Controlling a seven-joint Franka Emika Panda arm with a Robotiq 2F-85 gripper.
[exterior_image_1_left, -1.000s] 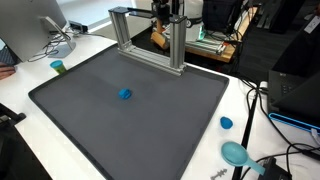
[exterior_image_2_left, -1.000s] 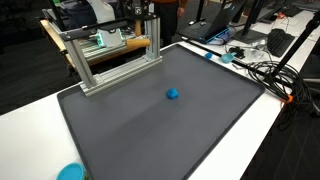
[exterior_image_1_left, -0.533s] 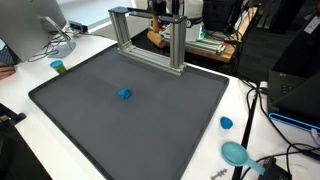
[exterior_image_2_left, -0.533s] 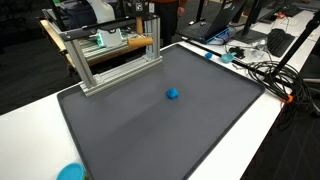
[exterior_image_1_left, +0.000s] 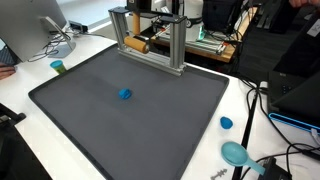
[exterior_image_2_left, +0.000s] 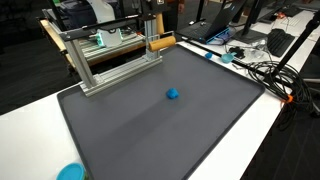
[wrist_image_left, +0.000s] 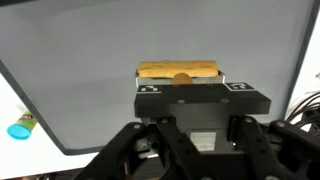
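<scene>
The black robot gripper (wrist_image_left: 192, 86) is gripping a tan wooden roller (wrist_image_left: 180, 70), its jaws closed onto it; it is hovering beside the aluminium frame (exterior_image_1_left: 150, 38)

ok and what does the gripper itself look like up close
In the wrist view the gripper is all black. A boxy bar runs across the top, carrying two small black-and-white square markings. Below it are angular linkage arms, with a pale label at the centre.

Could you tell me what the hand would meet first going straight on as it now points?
Probably the dark grey mat, beyond the tan wooden roller the hand grips; depth is unclear.
</scene>
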